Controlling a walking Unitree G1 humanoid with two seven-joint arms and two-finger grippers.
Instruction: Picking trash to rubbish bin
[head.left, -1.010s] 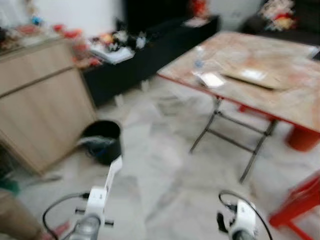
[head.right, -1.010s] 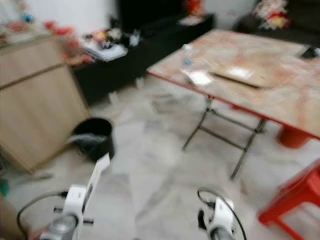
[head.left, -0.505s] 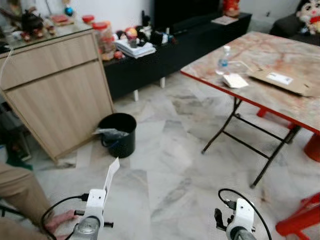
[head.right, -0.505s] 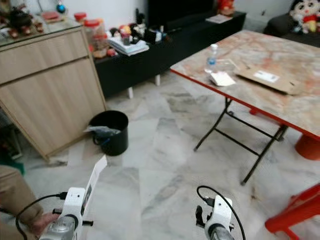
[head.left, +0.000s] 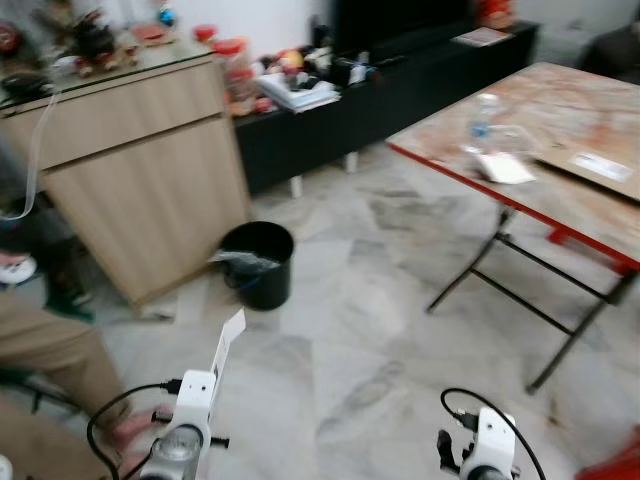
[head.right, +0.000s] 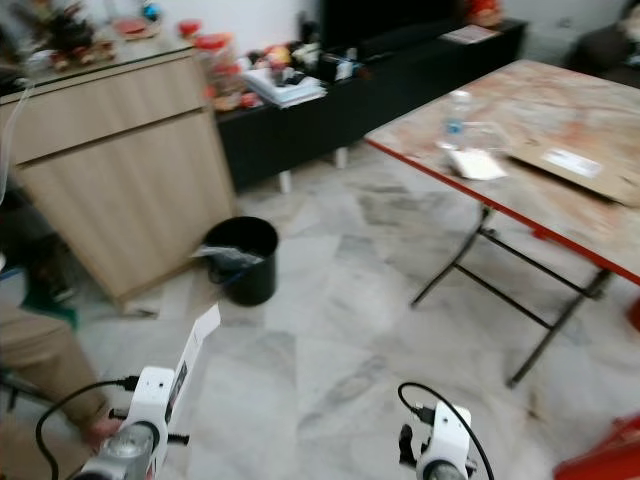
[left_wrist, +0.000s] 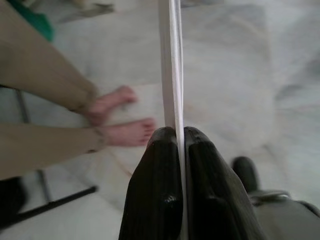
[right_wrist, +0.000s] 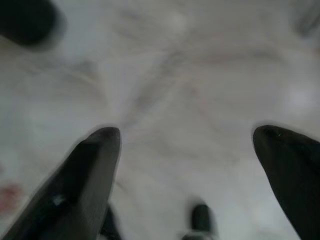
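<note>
Left wrist view: left gripper (left_wrist: 178, 137) fingers pinch a white card (left_wrist: 171, 60) between them.
Right gripper (right_wrist: 187, 137): fingers spread wide over marble floor (right_wrist: 200, 80).
Bin (head.left: 257, 263): black, well beyond the card's tip.

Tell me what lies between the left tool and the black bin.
Bare marble floor separates the left tool, shut on a paper scrap, from the bin, in the eye views.

floor (head.left: 350, 340): bare marble from the robot out to the bin, open for a reach at 12
bin (head.left: 257, 263): at 11, mouth open upward, bag rim showing
cabinet (head.left: 140, 190): just beside the bin, blocks 10
person (head.left: 45, 360): leg and feet at 9, close to the left arm
table (head.left: 540, 170): legs and top wall off 2
</note>
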